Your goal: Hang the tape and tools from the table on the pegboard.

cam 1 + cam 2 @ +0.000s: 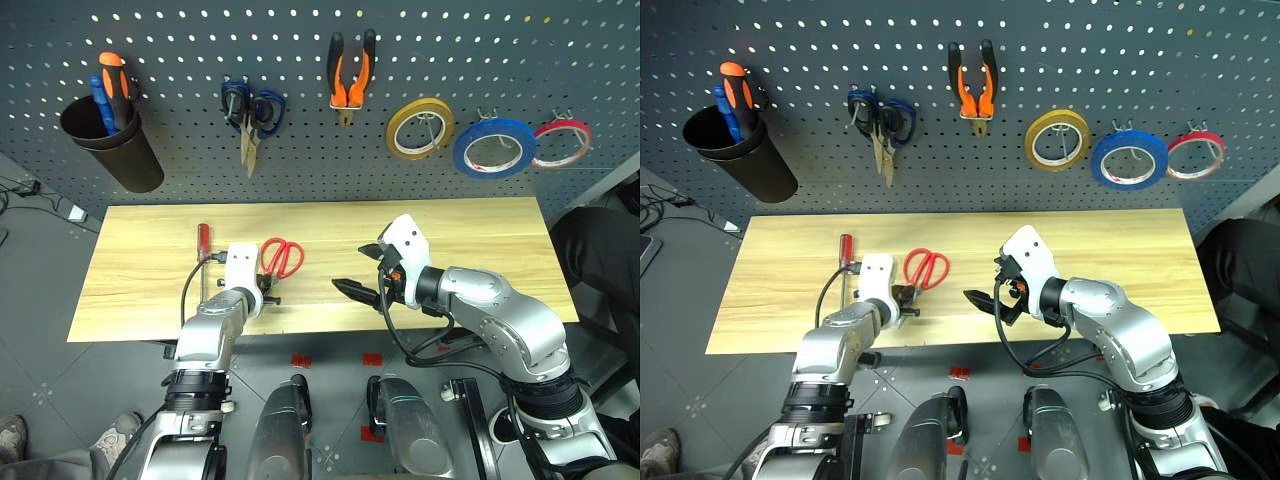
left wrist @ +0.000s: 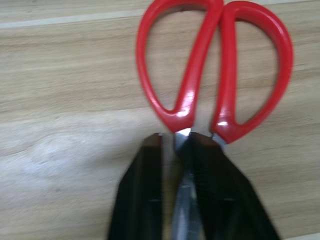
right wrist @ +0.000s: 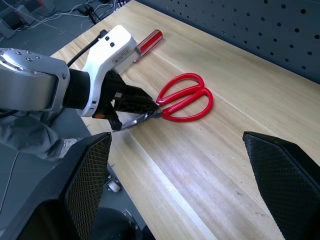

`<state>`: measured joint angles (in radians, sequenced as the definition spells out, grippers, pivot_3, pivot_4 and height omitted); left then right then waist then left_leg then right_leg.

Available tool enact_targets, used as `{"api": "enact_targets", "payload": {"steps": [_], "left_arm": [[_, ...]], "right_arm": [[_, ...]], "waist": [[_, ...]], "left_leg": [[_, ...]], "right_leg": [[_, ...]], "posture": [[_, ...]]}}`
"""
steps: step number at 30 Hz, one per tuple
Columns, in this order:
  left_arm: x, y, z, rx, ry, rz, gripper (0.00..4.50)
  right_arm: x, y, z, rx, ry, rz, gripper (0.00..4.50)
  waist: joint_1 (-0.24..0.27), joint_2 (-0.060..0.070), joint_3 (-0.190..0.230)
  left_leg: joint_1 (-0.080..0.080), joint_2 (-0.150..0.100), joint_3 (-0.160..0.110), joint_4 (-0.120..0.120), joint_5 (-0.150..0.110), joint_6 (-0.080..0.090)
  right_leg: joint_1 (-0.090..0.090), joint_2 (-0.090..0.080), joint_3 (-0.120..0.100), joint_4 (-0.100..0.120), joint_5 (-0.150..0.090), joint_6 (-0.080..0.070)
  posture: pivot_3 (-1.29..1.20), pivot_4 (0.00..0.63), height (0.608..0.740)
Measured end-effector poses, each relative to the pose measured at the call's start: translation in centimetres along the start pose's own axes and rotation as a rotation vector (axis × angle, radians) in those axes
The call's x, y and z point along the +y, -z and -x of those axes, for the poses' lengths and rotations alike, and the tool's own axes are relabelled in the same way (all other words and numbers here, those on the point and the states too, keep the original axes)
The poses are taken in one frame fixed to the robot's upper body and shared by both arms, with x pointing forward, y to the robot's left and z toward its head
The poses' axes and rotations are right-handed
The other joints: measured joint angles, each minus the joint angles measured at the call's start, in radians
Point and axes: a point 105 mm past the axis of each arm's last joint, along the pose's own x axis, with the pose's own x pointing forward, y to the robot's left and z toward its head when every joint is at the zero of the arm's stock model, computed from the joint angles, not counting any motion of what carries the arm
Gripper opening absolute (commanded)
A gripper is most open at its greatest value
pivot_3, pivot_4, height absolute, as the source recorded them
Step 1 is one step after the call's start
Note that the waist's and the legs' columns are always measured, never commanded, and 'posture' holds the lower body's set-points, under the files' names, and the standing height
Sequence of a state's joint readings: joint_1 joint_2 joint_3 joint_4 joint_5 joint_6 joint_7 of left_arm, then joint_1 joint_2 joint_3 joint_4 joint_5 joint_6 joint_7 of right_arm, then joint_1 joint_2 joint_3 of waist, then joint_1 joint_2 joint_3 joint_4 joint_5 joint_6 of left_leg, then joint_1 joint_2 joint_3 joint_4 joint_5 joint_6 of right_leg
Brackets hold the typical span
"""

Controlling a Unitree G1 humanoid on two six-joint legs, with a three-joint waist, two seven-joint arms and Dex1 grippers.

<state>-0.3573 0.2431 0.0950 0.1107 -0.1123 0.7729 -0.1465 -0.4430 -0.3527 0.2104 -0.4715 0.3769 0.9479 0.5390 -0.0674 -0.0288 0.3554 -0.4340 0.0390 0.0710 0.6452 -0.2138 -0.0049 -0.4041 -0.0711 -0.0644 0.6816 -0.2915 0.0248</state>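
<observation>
Left gripper point(image 3: 141, 107): mine, low at the near edge of the table point(image 1: 480, 225), jaws narrowed onto the steel blades of the red scissors point(image 1: 282, 257). From my wrist the blades run straight between the two black fingers point(image 2: 142, 190), so I judge I have them pinched, though the scissors lie flat on the wood, not lifted.
Why the blades: the red loops point away from me toward the pegboard point(image 1: 300, 120) — holding the metal end leaves the handles free to drop over a hook.
Right gripper point(image 1: 368, 272): jaws wide apart, nothing in them, hovering above the table to the right of the scissors, well apart from them. I judge it is waiting its turn, clear of the left arm's path.
Screwdriver point(image 1: 203, 243): red handle, lying on the table just left of the scissors, beside my left wrist; not yet hung.
Pliers point(image 1: 351, 75): orange and black, already on the pegboard, above and beyond the scissors.
Blue tape point(image 1: 494, 147): already on its hook, far right of the scissors, between a yellow ring point(image 1: 420, 128) and a red ring point(image 1: 562, 143).
Other board items: blue scissors point(image 1: 250, 115) hang beyond my scissors; a black cup point(image 1: 110, 140) with drivers sits to the far left.
Left to do — scissors, then screwdriver.
</observation>
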Motion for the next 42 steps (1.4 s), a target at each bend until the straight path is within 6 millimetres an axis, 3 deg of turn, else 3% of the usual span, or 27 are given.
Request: {"api": "enact_targets", "payload": {"steps": [2, 14, 21, 24, 28, 29, 38, 42], "left_arm": [[0.2, 0.1, 0.1, 0.001, -0.009, -0.008, 2.7], [0.6, 0.0, 1.8, 0.005, 0.083, -0.172, 2.7], [-0.7, -2.0, 2.5, -0.084, 0.161, -0.205, 2.7], [-1.0, -1.0, 2.9, -0.05, 0.187, -0.19, 3.25], [-0.8, 0.0, 3.0, 0.003, 0.177, -0.176, 4.4], [-0.8, 0.2, 3.0, 0.021, 0.169, -0.175, 4.48], [-0.8, 1.6, 2.4, 0.142, 0.177, -0.148, 4.48], [-1.0, 1.3, 2.0, 0.143, 0.193, -0.152, 4.48]], "right_arm": [[0.0, 0.0, 0.0, 0.0, 0.0, 0.001, 4.5], [0.9, -0.5, 1.0, -0.026, -0.026, 0.003, 4.5], [1.1, -0.6, 1.1, -0.033, -0.04, -0.006, 4.5], [1.0, -0.6, 1.2, -0.026, -0.039, -0.005, 4.5], [1.1, -0.6, 1.2, -0.027, -0.049, -0.011, 4.5], [1.2, -0.6, 1.2, -0.028, -0.054, -0.014, 4.5], [2.2, -0.6, 1.7, -0.01, -0.133, -0.005, 4.5], [3.0, -0.2, 1.9, 0.023, -0.185, 0.036, 4.5]], "waist": [[0.001, 0.0, 0.0], [0.002, 0.0, 0.0], [0.002, 0.0, 0.0], [-0.001, 0.0, 0.0], [0.0, 0.0, 0.0], [0.0, 0.0, 0.0], [0.002, 0.0, 0.0], [0.004, 0.0, 0.0]], "left_leg": [[0.0, 0.0, 0.0, 0.0, 0.0, 0.0], [-0.001, 0.0, 0.0, -0.001, 0.0, 0.0], [-0.001, 0.0, 0.0, -0.001, 0.0, 0.0], [-0.001, 0.0, 0.0, -0.001, 0.0, 0.0], [-0.001, 0.0, 0.0, -0.001, 0.0, 0.0], [-0.001, 0.0, 0.0, -0.001, 0.0, 0.0], [-0.001, 0.0, 0.0, -0.001, 0.0, 0.0], [-0.001, 0.0, 0.0, -0.001, -0.002, 0.003]], "right_leg": [[0.0, 0.0, 0.0, 0.0, 0.0, 0.0], [-0.001, 0.0, 0.0, -0.001, 0.0, 0.0], [-0.001, 0.0, 0.0, -0.001, 0.0, 0.0], [-0.001, 0.0, 0.0, -0.001, 0.0, 0.0], [-0.001, 0.0, 0.0, -0.001, 0.0, 0.0], [-0.001, 0.0, 0.0, -0.001, 0.0, 0.0], [-0.001, 0.0, 0.0, -0.001, 0.0, 0.0], [-0.001, 0.0, 0.0, -0.001, 0.0, 0.0]], "posture": [[-0.2, 0.339, 0.74], [-0.2, 0.348, 0.74], [-0.2, 0.345, 0.74], [-0.2, 0.345, 0.74], [-0.19, 0.345, 0.74], [-0.2, 0.346, 0.74], [-0.2, 0.351, 0.74], [-0.21, 0.355, 0.74]]}}
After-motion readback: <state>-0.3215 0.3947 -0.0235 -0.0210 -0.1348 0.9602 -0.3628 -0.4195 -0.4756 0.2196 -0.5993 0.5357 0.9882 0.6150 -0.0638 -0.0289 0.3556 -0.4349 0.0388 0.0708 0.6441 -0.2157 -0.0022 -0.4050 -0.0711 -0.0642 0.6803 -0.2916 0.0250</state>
